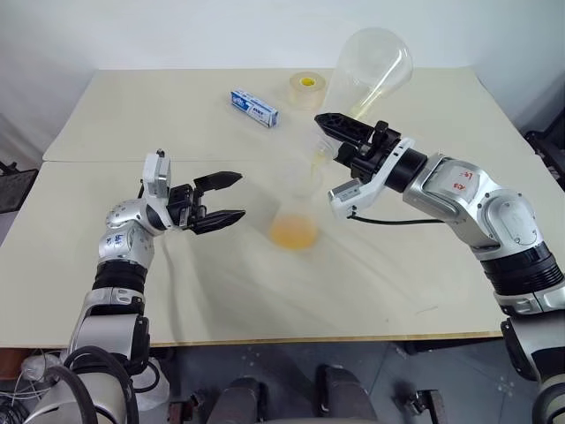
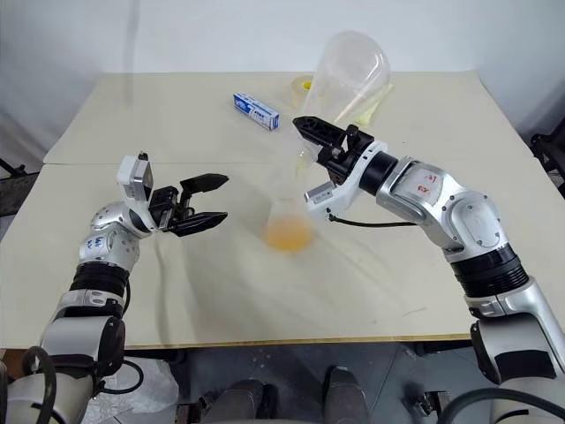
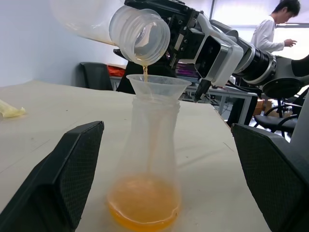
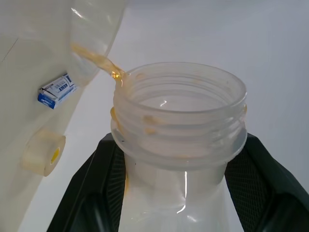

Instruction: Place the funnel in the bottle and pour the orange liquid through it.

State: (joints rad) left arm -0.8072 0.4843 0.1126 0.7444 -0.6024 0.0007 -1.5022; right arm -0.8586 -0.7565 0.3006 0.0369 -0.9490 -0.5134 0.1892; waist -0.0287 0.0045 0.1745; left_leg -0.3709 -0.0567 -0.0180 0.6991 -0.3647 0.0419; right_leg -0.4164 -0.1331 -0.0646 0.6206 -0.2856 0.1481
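Observation:
The frosted bottle stands upright on the table, midway between my two arms. The clear funnel sits in its mouth. A shallow layer of the orange liquid lies at the bottle's bottom. My right gripper is shut on the neck of a large clear conical flask, tilted mouth-down over the funnel. A thin orange stream falls from the flask's threaded mouth into the funnel. My left gripper hangs open just left of the bottle, pointing at it without touching it.
A blue and white box and a tape roll lie at the back of the table. A pale yellow packet lies behind the flask. A person stands far off beyond the table, among office chairs.

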